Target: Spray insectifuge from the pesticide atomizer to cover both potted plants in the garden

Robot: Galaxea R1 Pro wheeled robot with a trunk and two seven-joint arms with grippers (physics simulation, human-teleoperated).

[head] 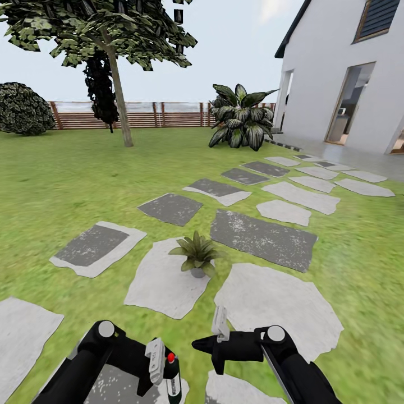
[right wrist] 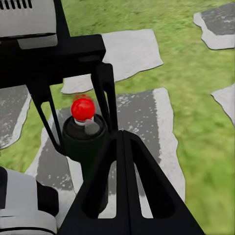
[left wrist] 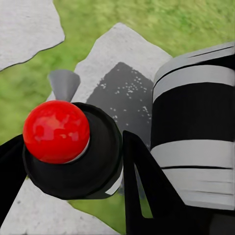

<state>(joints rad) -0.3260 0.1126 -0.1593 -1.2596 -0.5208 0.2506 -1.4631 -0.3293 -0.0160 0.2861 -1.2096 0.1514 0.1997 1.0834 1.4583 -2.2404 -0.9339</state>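
Note:
One potted plant (head: 197,256), a low green rosette in a tiny grey pot, stands on a pale stepping stone (head: 163,286) just ahead of me. The pesticide atomizer (head: 172,377) has a dark body and a red ball (left wrist: 56,131) on top, and it is held upright at the bottom of the head view. My left gripper (head: 163,366) is shut on the atomizer (right wrist: 84,139), its fingers (left wrist: 144,188) on both sides. Just right of the atomizer, my right gripper (head: 197,343) is shut with nothing in it, its tips (right wrist: 122,139) meeting right beside the atomizer.
Grey and white stepping stones (head: 264,235) run across the lawn toward a white house (head: 336,78) at the right. A large broad-leaved shrub (head: 241,118), a tree (head: 120,101) and a brown slatted fence (head: 140,116) stand at the far side.

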